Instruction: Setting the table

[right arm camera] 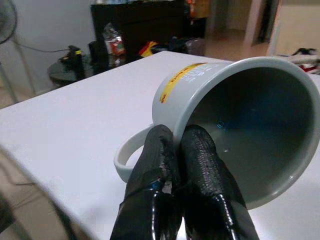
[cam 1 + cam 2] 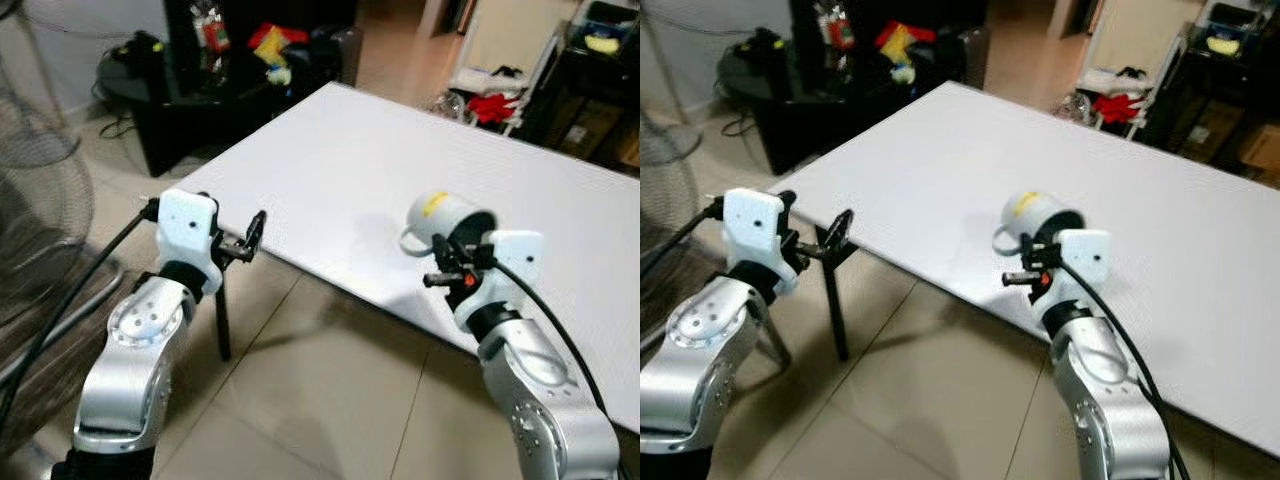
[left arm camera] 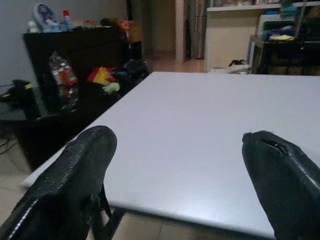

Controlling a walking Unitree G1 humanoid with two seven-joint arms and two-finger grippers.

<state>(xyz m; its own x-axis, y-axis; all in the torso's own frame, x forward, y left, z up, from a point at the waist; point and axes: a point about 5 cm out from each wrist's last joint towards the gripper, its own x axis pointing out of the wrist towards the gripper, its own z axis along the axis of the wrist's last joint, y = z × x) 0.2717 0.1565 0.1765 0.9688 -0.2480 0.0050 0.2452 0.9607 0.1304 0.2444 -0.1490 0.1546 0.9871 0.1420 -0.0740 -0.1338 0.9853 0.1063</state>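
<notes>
Carrying a tilted mug (image 1: 235,125) over the white bench (image 2: 330,170), the right end effector (image 1: 182,150) pinches its rim, seemingly; next, upright and set down. Left end effector (image 3: 180,165) hangs released.

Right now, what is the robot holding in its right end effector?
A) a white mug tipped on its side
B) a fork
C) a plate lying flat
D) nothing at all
A: the right end effector has its black fingers pinched together on the rim of a white mug, which is tilted with its opening facing the robot, above the white table.
</notes>
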